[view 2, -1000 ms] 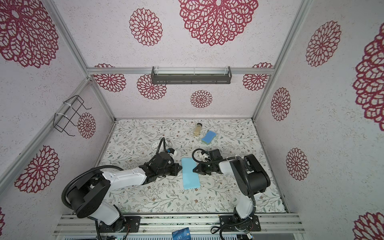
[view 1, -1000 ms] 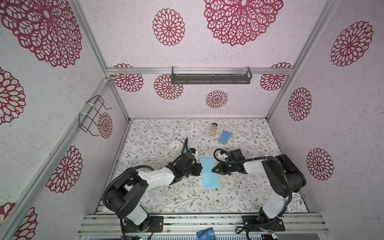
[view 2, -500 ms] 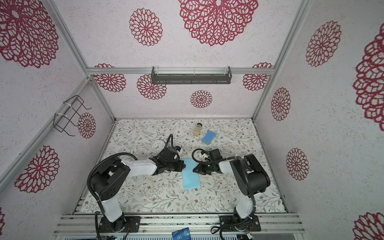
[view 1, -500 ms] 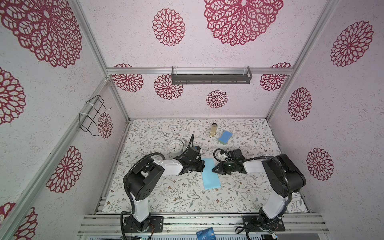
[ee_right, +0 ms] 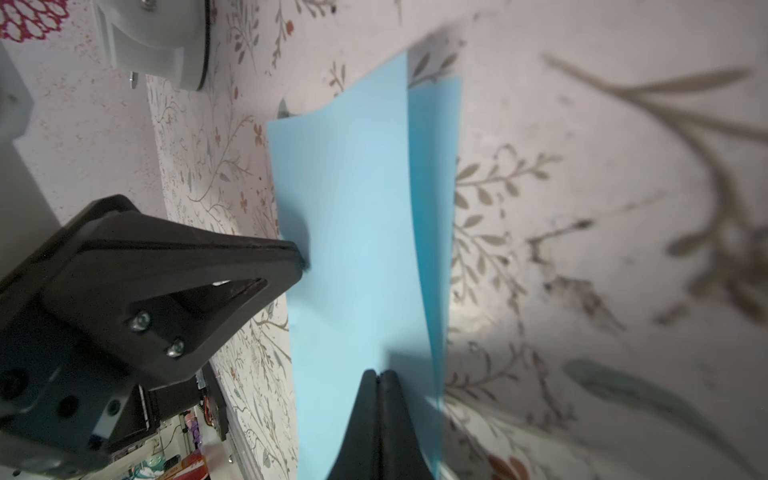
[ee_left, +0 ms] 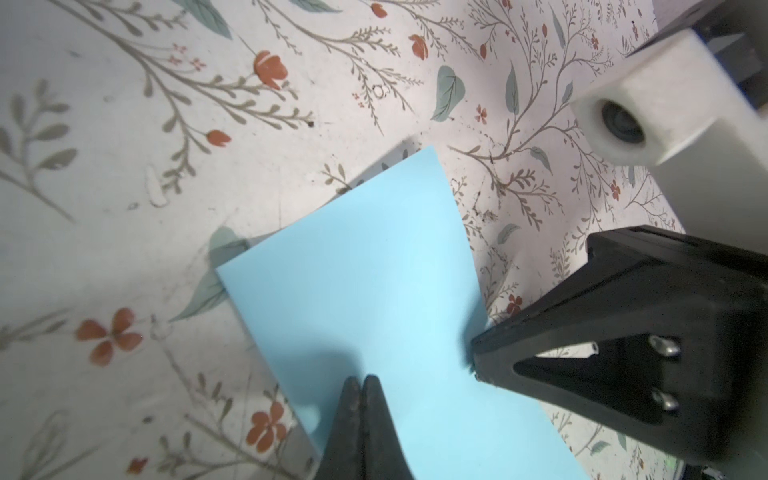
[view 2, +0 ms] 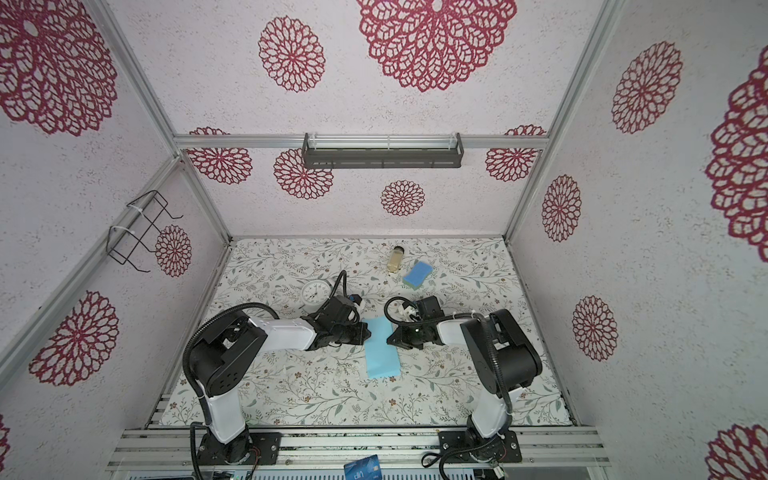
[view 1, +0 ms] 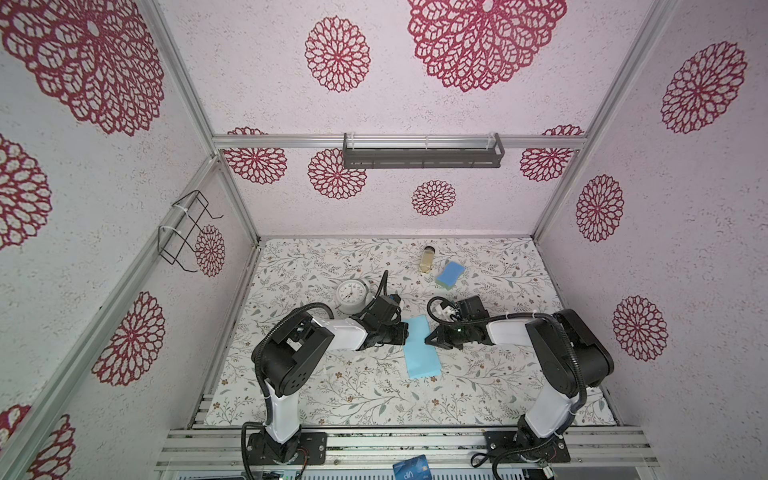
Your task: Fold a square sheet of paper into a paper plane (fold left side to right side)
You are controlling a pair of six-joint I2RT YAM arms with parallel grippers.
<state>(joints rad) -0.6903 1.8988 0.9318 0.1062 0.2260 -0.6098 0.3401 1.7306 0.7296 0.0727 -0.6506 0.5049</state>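
Floral tabletop, light blue paper folded double

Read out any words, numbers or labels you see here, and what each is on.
"VIP": on the dark blue card at the front edge, upside down; its other print is too small.
White clock dial numbers: too small to read.
Light blue paper: no markings.

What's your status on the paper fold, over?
Left claw shut, right claw shut, tips at opposite edges of the sheet. Sheet folded in half, free edge slightly lifted. Clock and sponge stand apart.
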